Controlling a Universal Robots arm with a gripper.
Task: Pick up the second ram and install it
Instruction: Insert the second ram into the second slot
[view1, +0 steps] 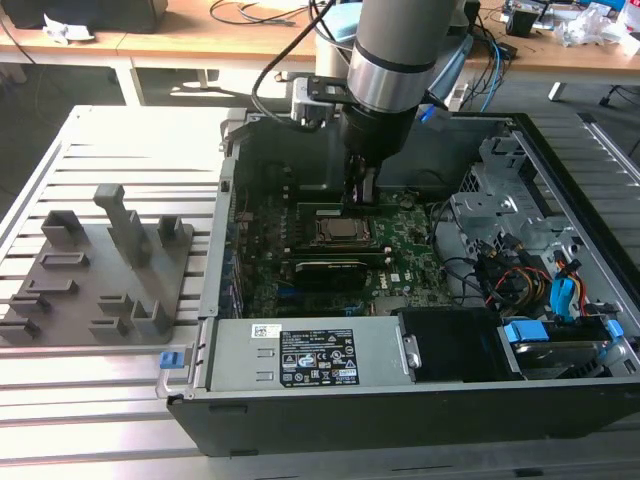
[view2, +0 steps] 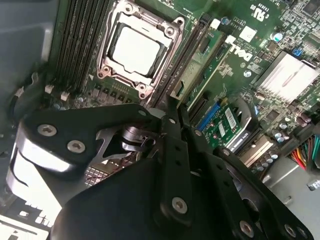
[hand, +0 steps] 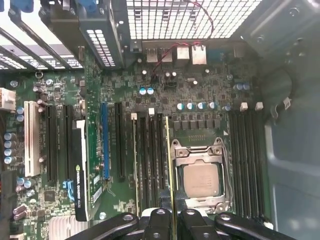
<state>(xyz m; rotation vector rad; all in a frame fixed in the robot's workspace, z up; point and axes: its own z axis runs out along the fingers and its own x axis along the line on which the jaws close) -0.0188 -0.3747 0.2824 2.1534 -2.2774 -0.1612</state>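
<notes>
Your gripper (hand: 171, 220) is down inside the open computer case (view1: 380, 400), closed narrow on the second ram (hand: 169, 165), which you see edge-on as a thin green line running above the slot just beside the CPU socket (hand: 200, 177). In the exterior view the gripper (view1: 360, 192) hangs over the motherboard (view1: 410, 235) right by that socket, with the stick still in the air on its way to its slot.

Here is where it could go sour — from these pictures you cannot tell whether the stick's lower edge will sit squarely in the slot or ride on the slot wall. Press down with it tilted or shifted along its length, and the notch may miss its key, which could bend the board or stress the slot. The grip is around the middle of the stick, so uneven force there may seat one end alone and leave the other end proud. The white latches (hand: 134, 116) at the slot ends also need to be free — a half-closed one would block seating.
</notes>
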